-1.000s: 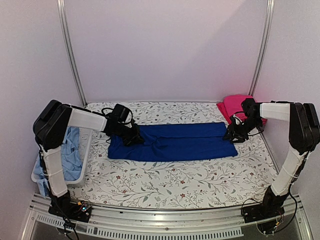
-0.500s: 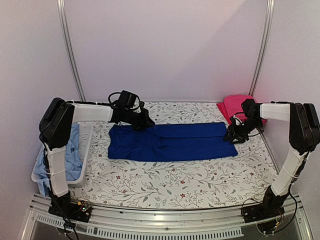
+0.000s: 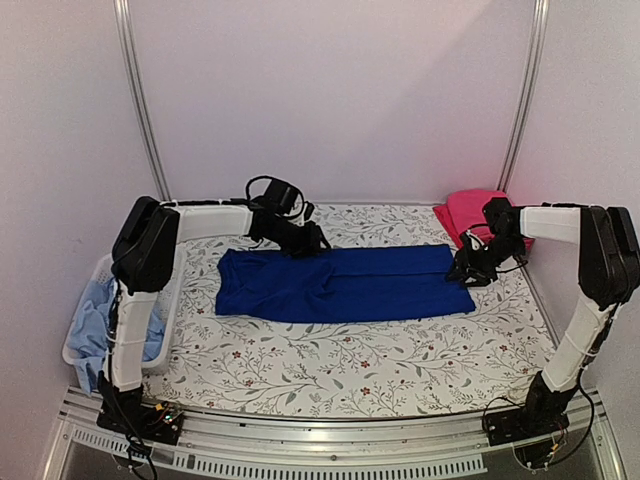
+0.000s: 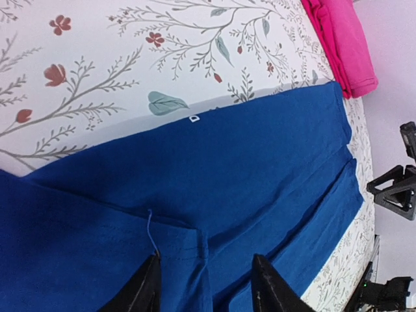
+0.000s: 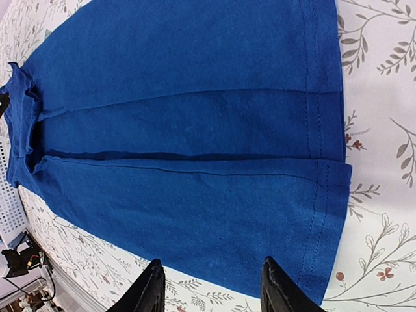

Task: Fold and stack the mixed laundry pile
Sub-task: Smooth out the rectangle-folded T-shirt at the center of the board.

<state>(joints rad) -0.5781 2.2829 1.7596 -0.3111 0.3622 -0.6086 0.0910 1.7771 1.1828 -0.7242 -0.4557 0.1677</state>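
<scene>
Currently, the royal-blue shirt lies flat across the middle of the floral table cover, folded lengthwise into a long band running left to right. Its layered folds show as long straight edges in both wrist views.

Left gripper: over the far edge of the shirt, left of its middle. In the left wrist view its fingers stand partly apart above the cloth. Nothing is between them, and the fabric lies undisturbed below. A loose blue thread sticks up from a fold edge just ahead of the fingers. A small white tag shows on the shirt's far edge.

Right gripper: at the right end of the shirt, low over the hem. In the right wrist view its fingers are spread about halfway over the near right corner. The cloth beneath lies flat and I see no grip on it.

Red-pink garment: folded, at the far right corner of the table, just behind the right arm and apart from the blue shirt.

Light-blue shirt: crumpled in the white basket at the left edge, part of it hanging over the near rim.
</scene>
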